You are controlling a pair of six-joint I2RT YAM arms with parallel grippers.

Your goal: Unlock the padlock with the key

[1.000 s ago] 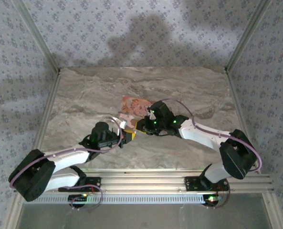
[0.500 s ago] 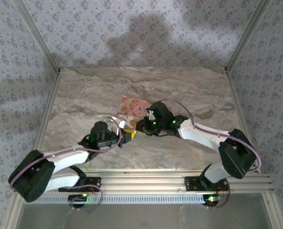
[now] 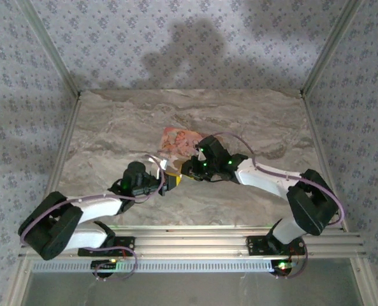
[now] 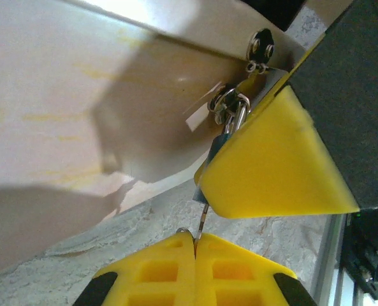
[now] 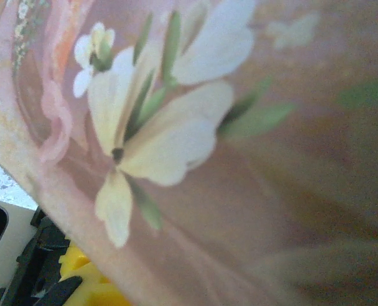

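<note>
A pink flowered box lies at the table's middle; its flower face (image 5: pixel 239 159) is very close in the right wrist view. My right gripper (image 3: pixel 187 167) is at its near edge, and the yellow fingers hold the small padlock in front of the box's pale side (image 4: pixel 112 83). My left gripper (image 3: pixel 169 180) meets it from the left. Its yellow jaws (image 4: pixel 195 239) are shut on the thin metal key (image 4: pixel 203 220), which runs up behind the right finger. The padlock's shackle runs through the box's metal latch.
The marble tabletop (image 3: pixel 252 121) stretches open behind and to both sides. Metal frame posts (image 3: pixel 316 70) and patterned walls enclose it. An aluminium rail (image 3: pixel 195 242) with the arm bases runs along the near edge.
The left arm's rear links have swung slightly to the right. Both grippers stay together at the padlock.
</note>
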